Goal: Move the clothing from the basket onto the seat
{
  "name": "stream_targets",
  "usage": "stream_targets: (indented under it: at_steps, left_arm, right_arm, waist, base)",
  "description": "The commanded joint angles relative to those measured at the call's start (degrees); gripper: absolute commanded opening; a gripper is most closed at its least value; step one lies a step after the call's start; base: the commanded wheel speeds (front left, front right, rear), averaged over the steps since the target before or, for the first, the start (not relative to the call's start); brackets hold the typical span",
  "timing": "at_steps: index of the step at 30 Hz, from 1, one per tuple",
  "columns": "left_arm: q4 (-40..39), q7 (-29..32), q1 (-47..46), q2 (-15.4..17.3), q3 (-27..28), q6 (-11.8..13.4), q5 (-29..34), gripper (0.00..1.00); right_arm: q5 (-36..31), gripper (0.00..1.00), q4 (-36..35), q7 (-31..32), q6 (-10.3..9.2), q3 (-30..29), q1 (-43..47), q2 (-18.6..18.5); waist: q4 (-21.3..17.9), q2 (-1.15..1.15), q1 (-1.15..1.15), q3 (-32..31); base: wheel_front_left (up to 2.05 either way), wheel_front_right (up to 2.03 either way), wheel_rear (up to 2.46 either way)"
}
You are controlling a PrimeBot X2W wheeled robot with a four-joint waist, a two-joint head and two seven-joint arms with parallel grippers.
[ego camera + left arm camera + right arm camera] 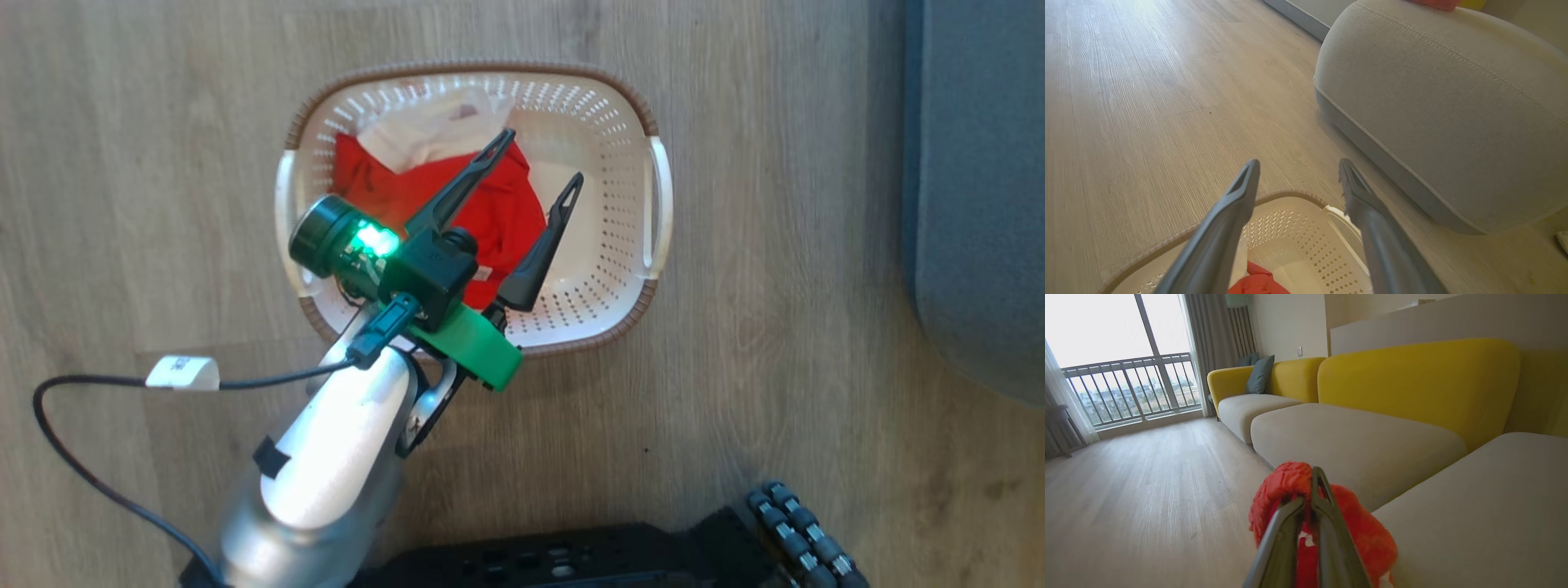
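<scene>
The cream basket [663, 196] stands on the wooden floor, holding a red garment [498, 214] and a white cloth [424, 135] at its far left. My left gripper [544, 157] hovers open above the basket, fingers spread over the red fabric, touching nothing. In the left wrist view the same gripper [1299, 165] points past the basket's rim [1290, 194] toward the grey seat [1453, 114]; a strip of red clothing [1257, 283] shows below. My right gripper [1310, 490] is shut on a bunched red garment [1282, 486] with white marks, held just beside the seat cushion [1486, 506].
The seat's edge [980, 204] lies to the basket's right. A black cable with a white tag [181, 371] trails left of my arm. My dark base [555, 563] sits at the bottom. Yellow sofa backs [1412, 375] rise behind the cushions. Another red piece [1437, 4] rests on the seat.
</scene>
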Motion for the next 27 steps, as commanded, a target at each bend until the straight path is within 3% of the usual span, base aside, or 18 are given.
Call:
stream_targets:
  at_steps: [1, 7, 12, 13, 14, 15, 16, 17, 18, 27]
  left_arm:
    - [-1.83, -0.29, -0.83, 0.55, 1.57, -0.17, 0.93, 1.00]
    - [-0.84, -0.29, -1.17, 1.31, 2.51, -0.16, 1.37, 1.00]
    - [-0.10, -0.29, -0.81, 1.76, 3.17, -0.22, 1.19, 1.00]
    - [0.03, -0.29, -0.76, 1.77, 3.21, -0.26, 1.16, 1.00]
    - [0.03, -0.29, -0.76, 1.77, 3.21, -0.26, 1.16, 1.00]
    - [0.13, -0.29, -0.70, 1.76, 3.26, -0.30, 1.09, 1.00]
    - [0.26, -0.29, -0.61, 1.72, 3.29, -0.32, 1.01, 1.00]
    - [0.37, -0.29, -0.54, 1.63, 3.26, -0.37, 0.90, 1.00]
    - [0.50, -0.29, -0.45, 1.54, 3.24, -0.39, 0.79, 1.00]
    - [1.63, -0.29, 0.58, 0.73, 3.67, -0.62, -0.70, 1.00]
  right_arm:
    - [-0.32, 0.00, 0.21, -1.99, -0.01, -1.40, 3.99, 0.71]
    - [1.77, 0.00, 5.04, -5.73, -0.01, -1.94, 12.51, 5.25]
    - [3.05, 0.00, 6.17, -7.32, -0.01, 0.07, 17.80, 6.58]
    - [3.10, 0.10, 6.26, -7.55, -0.01, 0.54, 18.57, 6.57]
    - [3.10, 0.10, 6.26, -7.55, -0.01, 0.54, 18.57, 6.57]
    - [3.01, 0.33, 6.40, -7.75, -0.01, 1.10, 19.35, 6.55]
    - [2.80, 0.48, 6.50, -7.90, -0.01, 1.83, 20.13, 6.53]
    - [2.67, 0.87, 6.58, -8.05, -0.01, 2.47, 20.87, 6.49]
    - [2.46, 1.00, 6.62, -8.17, -0.01, 3.25, 21.60, 6.45]
    - [-0.41, 1.00, 5.33, -9.07, -0.01, 9.78, 28.55, 6.57]
  waist:
    - [-1.71, 0.00, -0.02, 1.09]
    - [-4.32, 0.00, -0.02, -0.34]
    - [-5.80, 0.00, -0.02, -2.37]
    - [-6.00, 0.00, -0.02, -2.71]
    - [-6.00, 0.00, -0.02, -2.71]
    - [-6.21, 0.00, -0.02, -3.06]
    - [-6.36, 0.00, -0.02, -3.42]
    - [-6.44, 0.00, -0.02, -3.79]
    - [-6.53, 0.00, -0.02, -4.11]
    - [-6.45, 0.00, -0.02, -7.62]
  base:
    - [0.00, 0.00, 0.00]
    - [0.00, 0.00, 0.00]
    - [0.00, 0.00, 0.00]
    - [0.00, 0.00, 0.00]
    - [0.00, 0.00, 0.00]
    - [0.00, 0.00, 0.00]
    - [0.00, 0.00, 0.00]
    - [0.00, 0.00, 0.00]
    - [0.00, 0.00, 0.00]
    - [0.00, 0.00, 0.00]
